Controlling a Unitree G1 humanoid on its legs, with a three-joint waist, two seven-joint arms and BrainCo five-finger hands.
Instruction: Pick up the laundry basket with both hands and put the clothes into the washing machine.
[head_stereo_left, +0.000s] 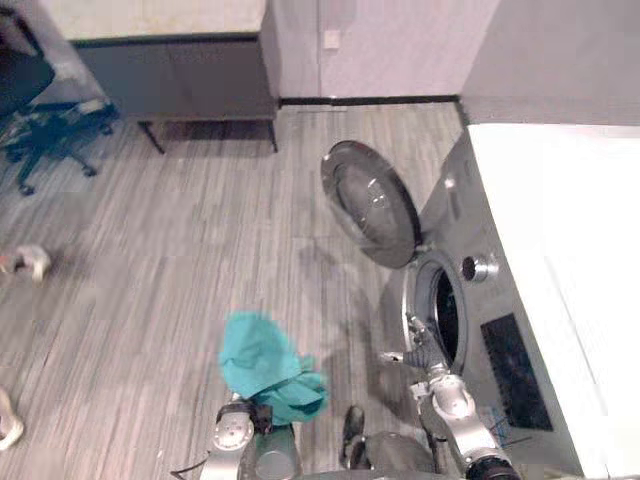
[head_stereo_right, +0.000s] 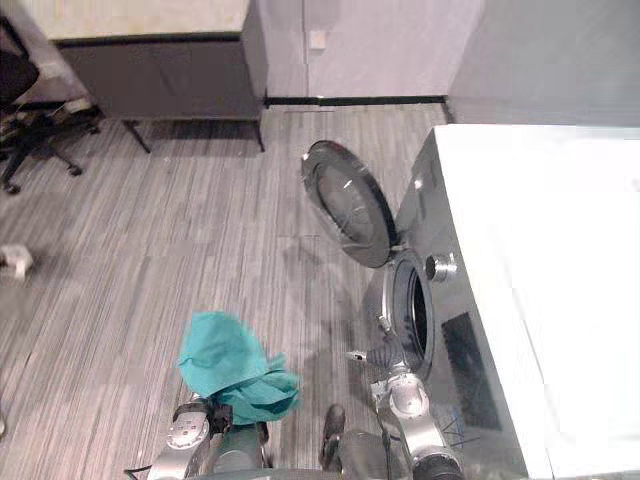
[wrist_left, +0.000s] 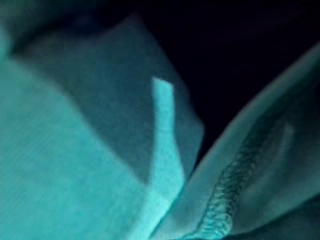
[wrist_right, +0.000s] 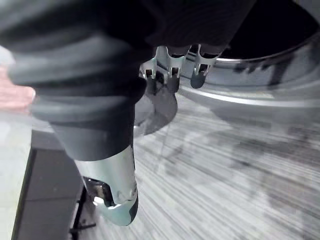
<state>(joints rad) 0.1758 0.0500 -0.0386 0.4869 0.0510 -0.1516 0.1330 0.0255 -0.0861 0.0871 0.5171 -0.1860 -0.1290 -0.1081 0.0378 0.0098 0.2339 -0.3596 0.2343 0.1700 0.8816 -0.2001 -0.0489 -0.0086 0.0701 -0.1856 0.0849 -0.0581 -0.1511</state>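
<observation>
Cloth (head_stereo_left: 262, 362), one teal piece, over left hand (head_stereo_left: 258, 415), grip untellable, right hand (wrist_right: 172, 67) loose, empty, one washer (head_stereo_left: 500, 300)

I can read no word, number or sign anywhere in front of me. The dark panel (head_stereo_left: 515, 370) on the front of the washing machine (head_stereo_right: 520, 250) shows as a plain dark patch, and any marks on it are too small to tell. I can make out nothing around the knob (head_stereo_left: 480, 267) above it either. The small pale plate (head_stereo_left: 331, 39) on the far wall looks blank.
</observation>
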